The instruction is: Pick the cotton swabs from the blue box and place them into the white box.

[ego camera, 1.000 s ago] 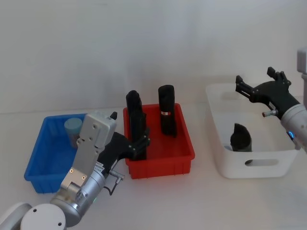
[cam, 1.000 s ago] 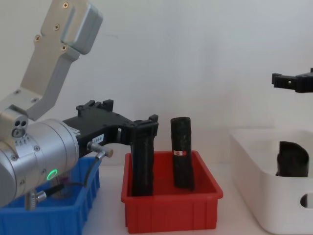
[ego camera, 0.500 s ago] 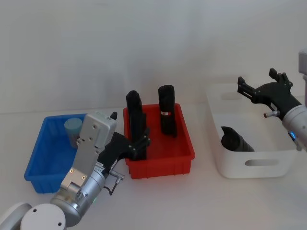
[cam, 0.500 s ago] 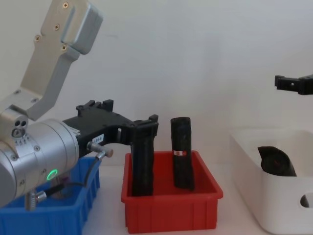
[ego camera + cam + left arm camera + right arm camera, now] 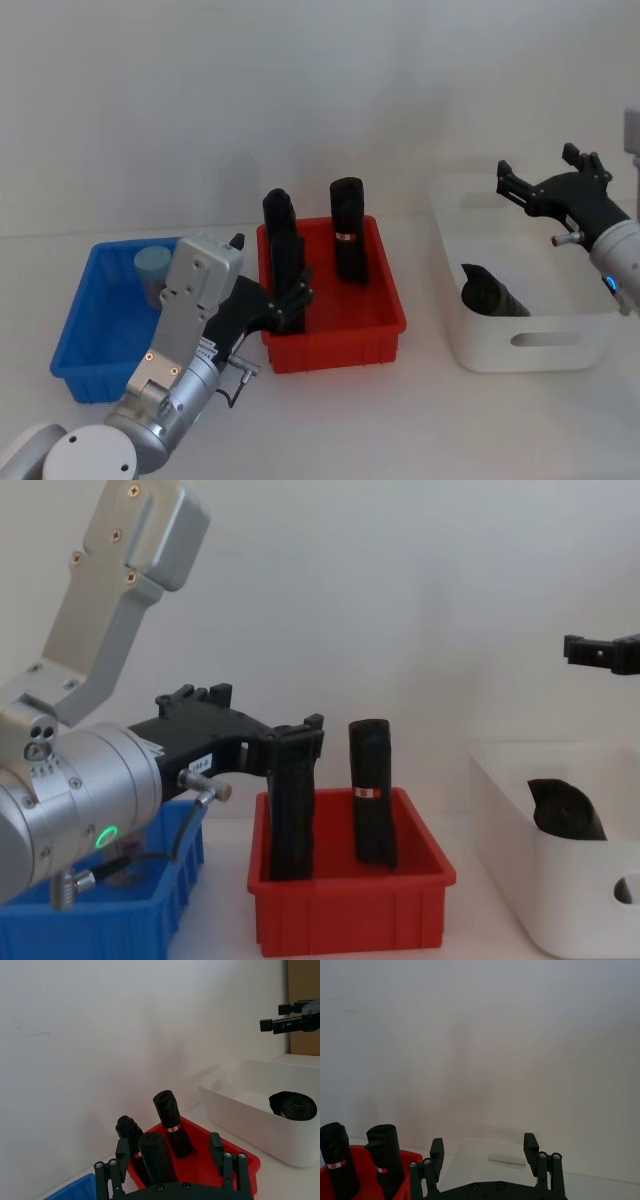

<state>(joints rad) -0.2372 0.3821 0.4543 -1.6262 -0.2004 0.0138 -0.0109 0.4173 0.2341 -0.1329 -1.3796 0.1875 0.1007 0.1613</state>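
While one jar of cotton swabs [image 5: 152, 268] sits in the blue box [image 5: 98, 345] at lower left, both pincers hang spread and empty.
At right, the right pincer [image 5: 541, 186] hovers above the white box [image 5: 520, 285], where a black roll [image 5: 490, 292] lies; the left pincer [image 5: 293, 300] is beside the red bin [image 5: 335, 338], lower centre.

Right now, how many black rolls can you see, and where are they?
4: three black rolls stand upright in the red bin, at and; one lies tipped over in the white box. None seem hidden.
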